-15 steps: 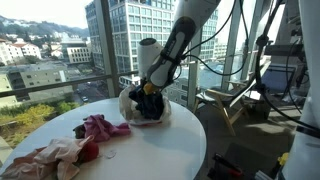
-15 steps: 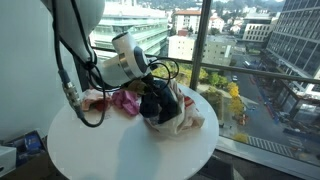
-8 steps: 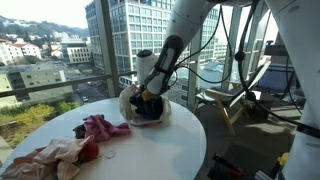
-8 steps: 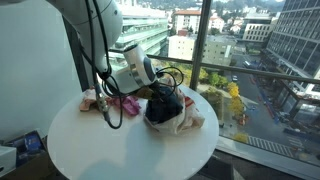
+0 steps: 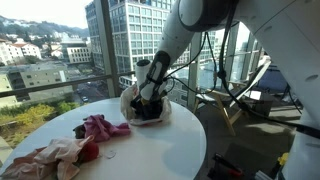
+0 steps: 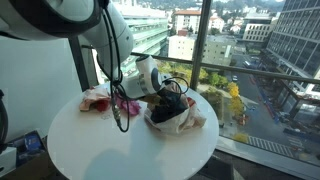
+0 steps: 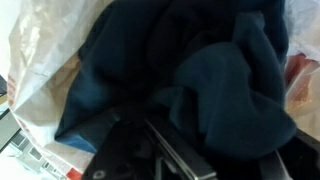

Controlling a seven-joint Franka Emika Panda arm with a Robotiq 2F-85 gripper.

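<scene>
Your jaws stand narrow, pushed down into the dark blue cloth (image 7: 190, 70), and as far as the wrist view shows they are pinched on a fold of it. That cloth sits bunched inside the mouth of the pale plastic bag (image 7: 40, 50), whose crinkled wall rises around it on the left and right of that view. In both exterior views the cloth (image 5: 148, 108) (image 6: 165, 103) shows as a dark lump in the open top of the bag (image 5: 127, 100) (image 6: 190, 122), which stands on the round white table (image 5: 150, 150) at its far side, by the window.

To my eye you have most of this piece in the bag, though part of it heaps above the rim and it is not let go. Outside the bag, a pink cloth (image 5: 100, 126) lies on the table to its left, and a pale garment (image 5: 50, 155) lies at the near left edge, close beside the pink cloth.
</scene>
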